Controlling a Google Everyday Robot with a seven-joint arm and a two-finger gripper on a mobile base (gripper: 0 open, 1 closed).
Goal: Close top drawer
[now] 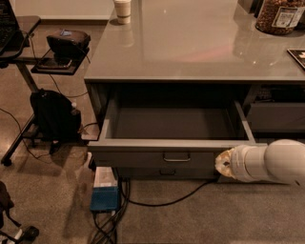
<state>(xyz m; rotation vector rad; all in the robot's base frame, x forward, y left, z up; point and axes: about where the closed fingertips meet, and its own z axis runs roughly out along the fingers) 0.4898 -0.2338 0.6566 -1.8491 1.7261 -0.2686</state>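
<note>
The top drawer (138, 156) is a wide dark-grey metal drawer under the grey desk, pulled partly out, with its inner floor (176, 125) showing. Its flat front carries one small central handle (176, 156). My gripper (223, 163) is at the end of the white arm coming in from the right. It sits against the right part of the drawer front, to the right of the handle. The arm hides the drawer front's right end.
The desk top (190, 52) holds a paper cup (123, 10) and a jar (280, 16). A shallower drawer front (143, 173) lies below. A blue box (105, 198) and cables lie on the floor. A black backpack (55, 114) and a side stand (62, 66) are on the left.
</note>
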